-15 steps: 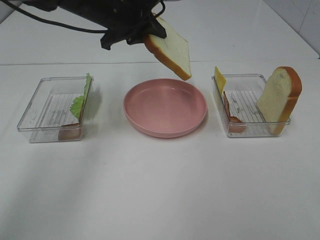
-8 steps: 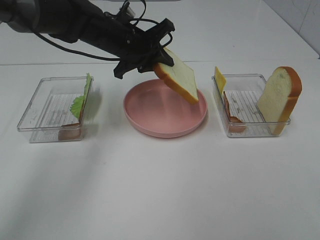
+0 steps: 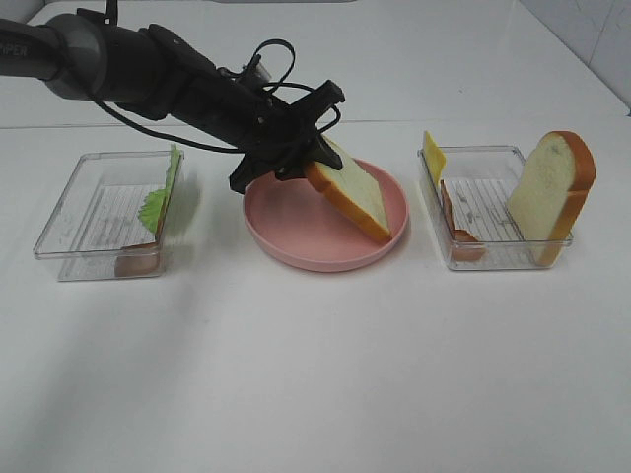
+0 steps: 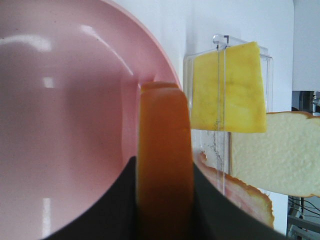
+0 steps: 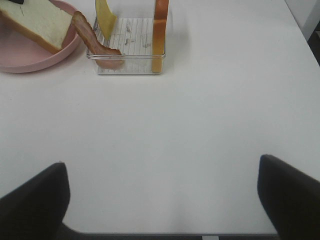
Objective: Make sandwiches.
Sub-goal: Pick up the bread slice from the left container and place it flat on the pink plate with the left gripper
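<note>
1. Tilted bread slice [image 3: 357, 200] pinched at its upper end by left gripper [image 3: 314, 166]; long axis slopes down from claw, low end at pink plate [image 3: 296, 258] floor.
2. Empty right gripper [image 5: 161, 167] gapes wide, well apart; left arm nearer.

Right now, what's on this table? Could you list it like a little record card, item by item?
left fingers: shut on bread slice
bread slice: tilted, lower end over pink plate; contact unclear
right fingers: open, empty, above table
left tray: lettuce standing against its wall
right tray: cheese, bacon, second bread slice standing on edge
</note>
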You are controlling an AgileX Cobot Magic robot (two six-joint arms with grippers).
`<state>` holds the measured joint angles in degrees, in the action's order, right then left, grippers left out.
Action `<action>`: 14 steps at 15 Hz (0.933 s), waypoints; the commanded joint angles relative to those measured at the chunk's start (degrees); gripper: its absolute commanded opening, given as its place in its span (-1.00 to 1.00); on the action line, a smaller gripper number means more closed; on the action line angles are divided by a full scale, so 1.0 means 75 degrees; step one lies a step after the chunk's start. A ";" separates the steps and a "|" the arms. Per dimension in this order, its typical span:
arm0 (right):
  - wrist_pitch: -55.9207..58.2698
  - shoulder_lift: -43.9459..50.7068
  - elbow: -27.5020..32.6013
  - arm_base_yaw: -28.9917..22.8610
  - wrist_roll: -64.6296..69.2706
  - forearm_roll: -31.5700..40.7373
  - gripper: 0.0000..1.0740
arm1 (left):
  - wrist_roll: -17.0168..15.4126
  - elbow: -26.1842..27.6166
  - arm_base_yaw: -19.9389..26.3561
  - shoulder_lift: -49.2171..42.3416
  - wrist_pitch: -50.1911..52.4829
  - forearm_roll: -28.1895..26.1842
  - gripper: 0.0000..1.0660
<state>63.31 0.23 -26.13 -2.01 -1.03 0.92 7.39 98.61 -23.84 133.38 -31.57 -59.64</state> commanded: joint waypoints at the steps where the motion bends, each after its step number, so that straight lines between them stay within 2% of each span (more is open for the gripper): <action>1: -0.0031 0.0229 0.0031 0.0031 -0.0031 -0.0046 0.84 | -0.0038 0.0046 -0.0038 -0.0008 0.0183 -0.0061 -0.99; 2: -0.0031 0.0229 0.0031 0.0031 -0.0031 -0.0046 0.84 | -0.0038 0.0046 -0.0038 -0.0008 0.0183 -0.0046 -0.87; 4: -0.0031 0.0229 0.0031 0.0031 -0.0031 -0.0046 0.84 | -0.0038 0.0046 -0.0038 -0.0008 0.0183 -0.0031 -0.25; 5: -0.0031 0.0229 0.0031 0.0031 -0.0031 -0.0046 0.84 | -0.0038 0.0046 -0.0038 -0.0008 0.0183 -0.0031 -0.09; 6: -0.0031 0.0229 0.0031 0.0031 -0.0031 -0.0046 0.84 | -0.0038 0.0046 -0.0038 -0.0008 0.0183 -0.0031 0.15; 7: -0.0031 0.0229 0.0031 0.0031 -0.0031 -0.0046 0.84 | -0.0038 0.0046 -0.0038 -0.0008 0.0138 -0.0023 0.26; 10: -0.0031 0.0229 0.0031 0.0031 -0.0031 -0.0046 0.84 | -0.0290 0.0046 -0.0038 -0.0023 -0.0023 0.0328 0.26; 11: -0.0031 0.0229 0.0031 0.0031 -0.0031 -0.0046 0.84 | -0.0596 0.0061 -0.0038 -0.0023 -0.0076 0.0558 0.26; 13: -0.0031 0.0229 0.0031 0.0031 -0.0031 -0.0046 0.84 | -0.1413 0.0542 -0.0084 -0.0023 -0.0474 0.1650 0.26; 14: -0.0031 0.0229 0.0031 0.0031 -0.0031 -0.0046 0.84 | -0.1688 0.0726 -0.0107 -0.0023 -0.0588 0.2017 0.26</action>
<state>63.31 0.23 -26.13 -2.01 -1.03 0.92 -3.84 103.48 -24.24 133.38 -35.12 -45.78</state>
